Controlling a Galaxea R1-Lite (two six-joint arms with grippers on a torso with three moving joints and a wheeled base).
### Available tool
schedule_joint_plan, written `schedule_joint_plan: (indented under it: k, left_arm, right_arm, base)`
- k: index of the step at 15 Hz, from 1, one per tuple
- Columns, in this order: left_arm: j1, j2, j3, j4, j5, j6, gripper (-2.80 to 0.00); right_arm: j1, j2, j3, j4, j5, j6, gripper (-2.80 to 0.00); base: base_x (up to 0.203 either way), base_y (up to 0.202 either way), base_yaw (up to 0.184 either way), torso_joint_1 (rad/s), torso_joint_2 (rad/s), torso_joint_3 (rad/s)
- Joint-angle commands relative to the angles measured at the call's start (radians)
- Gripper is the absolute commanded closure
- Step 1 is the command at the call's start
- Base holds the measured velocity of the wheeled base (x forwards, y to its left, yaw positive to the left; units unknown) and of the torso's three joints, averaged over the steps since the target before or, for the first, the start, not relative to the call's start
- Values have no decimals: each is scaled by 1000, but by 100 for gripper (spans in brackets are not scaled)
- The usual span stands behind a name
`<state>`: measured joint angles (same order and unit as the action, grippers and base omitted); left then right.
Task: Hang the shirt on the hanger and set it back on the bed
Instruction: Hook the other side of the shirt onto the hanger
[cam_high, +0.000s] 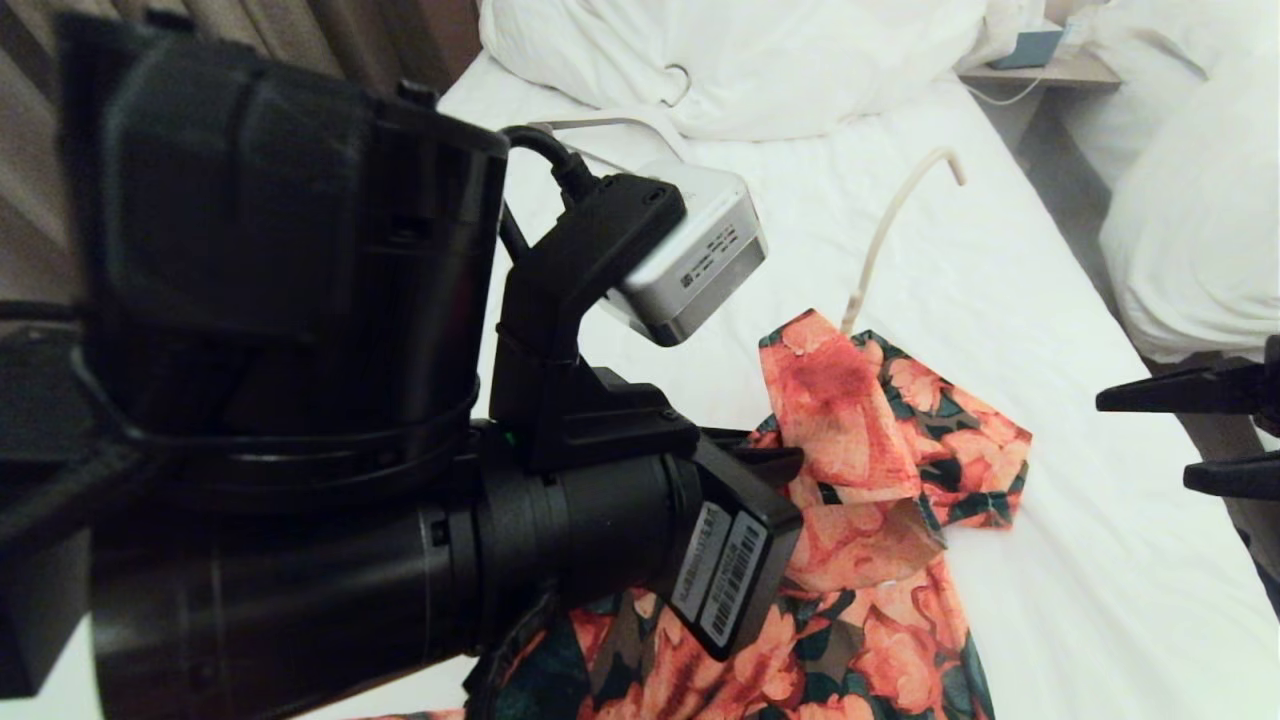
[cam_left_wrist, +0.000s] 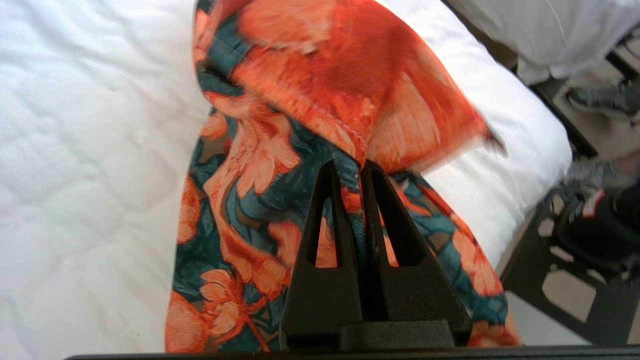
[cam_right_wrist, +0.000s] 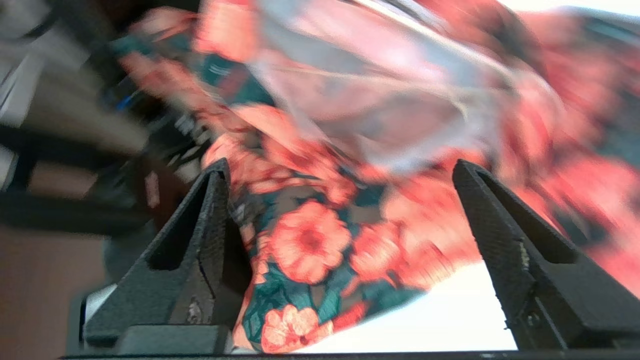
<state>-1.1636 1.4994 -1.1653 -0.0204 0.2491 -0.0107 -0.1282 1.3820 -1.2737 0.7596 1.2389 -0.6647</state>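
Note:
The flowered shirt (cam_high: 880, 520) lies crumpled on the white bed (cam_high: 1000, 250), its upper part lifted into a peak. The cream hanger (cam_high: 888, 225) sticks its hook out of the top of that peak; the rest of it is hidden in the cloth. My left gripper (cam_left_wrist: 350, 167) is shut on a fold of the shirt (cam_left_wrist: 300, 100), and its tips show just past the bulky left arm (cam_high: 300, 400) in the head view. My right gripper (cam_high: 1165, 435) hovers open at the bed's right side, apart from the cloth. Between its spread fingers the shirt (cam_right_wrist: 310, 240) shows beyond, nothing held.
A heaped white duvet (cam_high: 750, 60) fills the bed's head, with a thin grey hanger (cam_high: 610, 125) beside it. A neighbouring bed (cam_high: 1200, 200) and a nightstand (cam_high: 1050, 70) stand to the right across a narrow aisle. A black frame (cam_left_wrist: 575, 280) stands on the floor by the bed's edge.

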Motion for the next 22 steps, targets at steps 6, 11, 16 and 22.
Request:
schedule_joint_plan:
  k: [6,11,16,22]
  left_arm:
    - [1,-47,-40,-2,47,-79,0]
    - [1,-100,-35,-1,45,-148,0]
    - [-1,-120,-35,-1,39,-175,0]
    - [0,-142,-41,-3,-10,-176,0]
  right_arm:
    - [-331,107,43,-25,8,133,-280]
    - [-287,147,-29,-115,-5,324,0]
    - [53,180,-173,-29,-468,597,0]
    - [259,235,-212,11,-659,666,0]
  base:
    - [0,0,0,0,0,0]
    - [0,0,0,0,0,0]
    - [0,0,0,0,0,0]
    - [0,0,0,0,0,0]
